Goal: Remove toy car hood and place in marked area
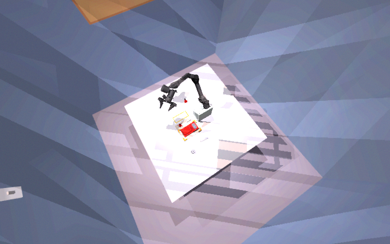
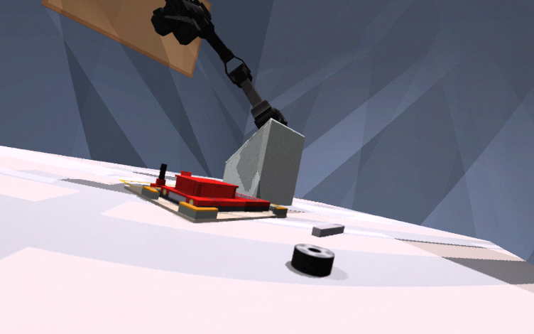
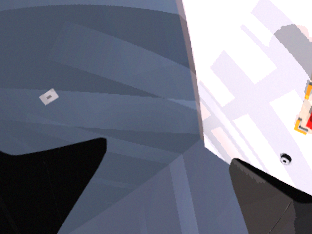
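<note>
The red toy car (image 1: 188, 130) (image 2: 243, 203) (image 3: 310, 121) sits on a pale board (image 2: 236, 215) between grey and orange corner blocks. A raised red part is on the car; the hood's edges are hard to make out, red on red. The marked area is a thin yellow outline (image 1: 179, 114) beside the board, with no red part inside it. My gripper (image 1: 165, 109) (image 3: 168, 155) is wide open and empty, high above the table, with nothing between or touching its fingers.
A grey block (image 1: 204, 114) (image 2: 281, 161) carries the arm's base. A black wheel (image 1: 193, 151) (image 2: 312, 259) (image 3: 285, 159) and a small grey bar (image 1: 204, 139) (image 2: 327, 229) lie on the table. A red piece with a black rod (image 1: 180, 125) (image 2: 162, 175) stands by the car, another red piece (image 1: 185, 100) farther off.
</note>
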